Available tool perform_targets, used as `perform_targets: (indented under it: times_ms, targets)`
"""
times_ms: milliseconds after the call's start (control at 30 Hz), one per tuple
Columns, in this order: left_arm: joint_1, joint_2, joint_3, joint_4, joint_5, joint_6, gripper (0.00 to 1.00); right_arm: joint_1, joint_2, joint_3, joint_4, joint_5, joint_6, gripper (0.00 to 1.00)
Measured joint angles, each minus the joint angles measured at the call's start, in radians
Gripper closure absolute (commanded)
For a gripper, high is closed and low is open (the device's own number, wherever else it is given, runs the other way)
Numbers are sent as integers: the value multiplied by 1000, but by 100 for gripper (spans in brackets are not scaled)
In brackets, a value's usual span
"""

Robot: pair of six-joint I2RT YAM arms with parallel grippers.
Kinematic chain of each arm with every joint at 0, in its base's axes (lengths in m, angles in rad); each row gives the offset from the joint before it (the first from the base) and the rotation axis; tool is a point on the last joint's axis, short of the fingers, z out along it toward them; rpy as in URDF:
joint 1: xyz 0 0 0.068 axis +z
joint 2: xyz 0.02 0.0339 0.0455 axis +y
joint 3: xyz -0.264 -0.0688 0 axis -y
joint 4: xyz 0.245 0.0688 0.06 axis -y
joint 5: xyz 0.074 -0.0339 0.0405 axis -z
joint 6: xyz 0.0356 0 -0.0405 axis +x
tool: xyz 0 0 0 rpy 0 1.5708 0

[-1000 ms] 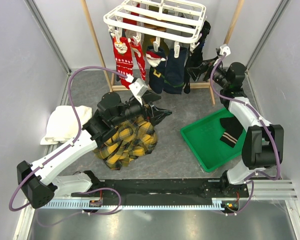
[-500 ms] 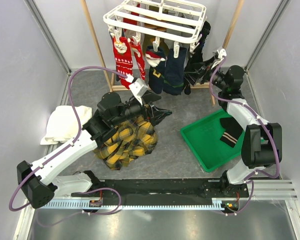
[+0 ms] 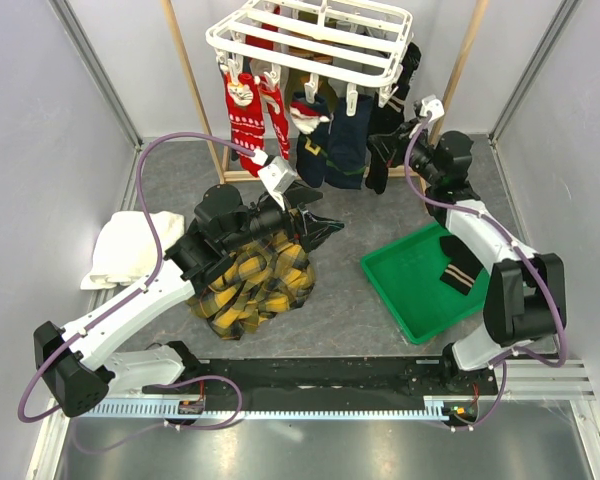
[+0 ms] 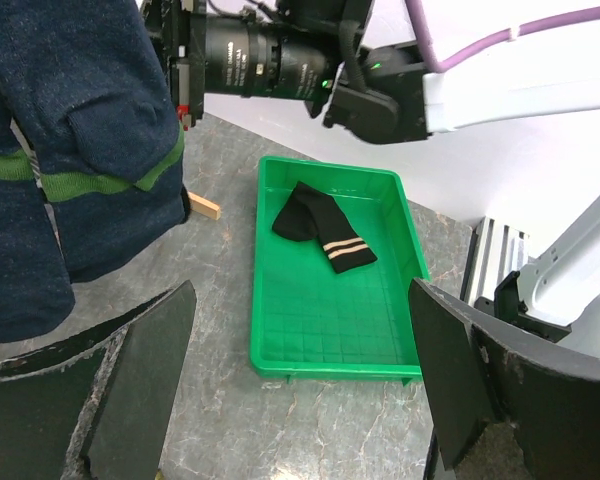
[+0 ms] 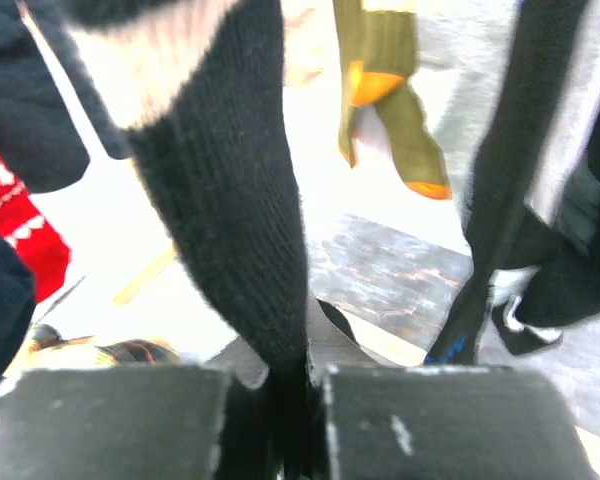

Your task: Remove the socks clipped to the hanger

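Two right fingers (image 5: 130, 425) pinched a ribbed black sock (image 5: 230, 220), its top cut off. Both left fingers (image 4: 140, 375) stood spread, partly out of frame.

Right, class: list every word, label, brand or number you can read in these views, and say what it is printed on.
No readable text in any view.
Red socks: white patterns only, no words visible.
Navy sock: yellow marks, too small to read.
Camera lens: no legible lettering.
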Motion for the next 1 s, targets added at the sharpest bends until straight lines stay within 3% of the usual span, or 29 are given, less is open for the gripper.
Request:
perform_targets:
  times_ms: [233,500,1000]
  targets:
    - [0,0,0,0,-1,0,7,26,-188,-34,-124,113,2,100]
    - [0,0,0,0,-2,0,9,166,-407,-56,-287,225,64,100]
    - [0,0,0,6,-5,-1,9,304,-447,-69,-321,228,275,100]
